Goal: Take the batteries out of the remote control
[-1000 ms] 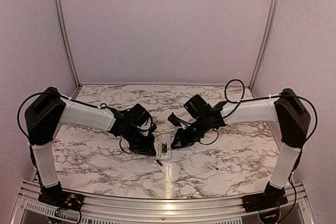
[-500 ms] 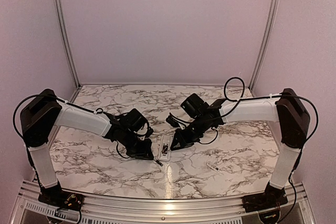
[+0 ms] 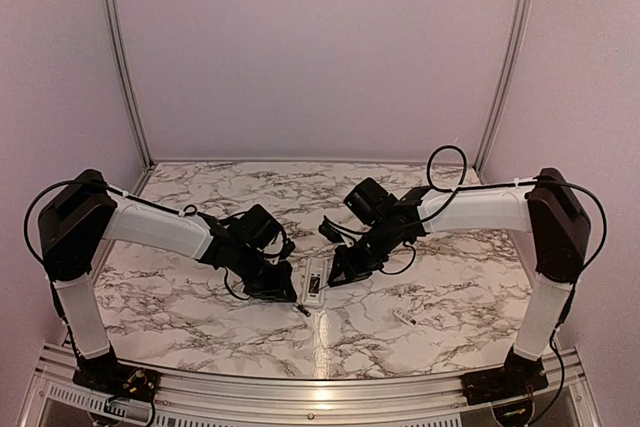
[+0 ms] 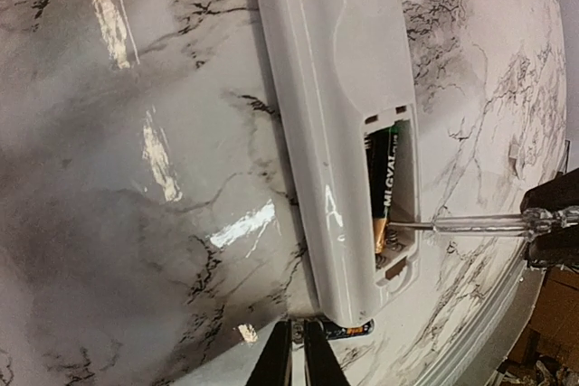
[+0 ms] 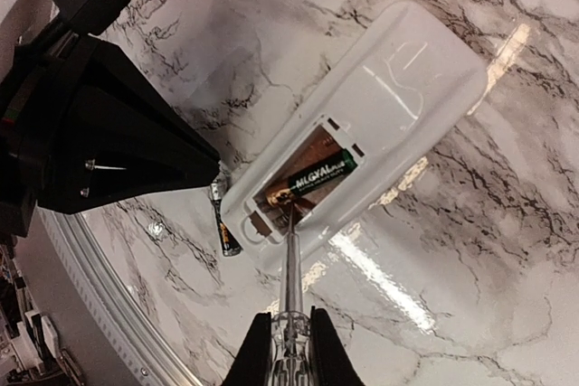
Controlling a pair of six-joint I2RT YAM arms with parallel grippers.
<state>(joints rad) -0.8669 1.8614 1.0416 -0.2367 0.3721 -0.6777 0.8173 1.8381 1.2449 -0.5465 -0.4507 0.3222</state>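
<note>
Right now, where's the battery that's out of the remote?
In the right wrist view the loose battery lies on the marble table, lower left, just beside the open end of the remote control.

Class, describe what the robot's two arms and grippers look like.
The left arm and right arm have white tubular links between black joint housings, with thin black cables looping alongside. The left gripper and right gripper are black and angular.
</note>
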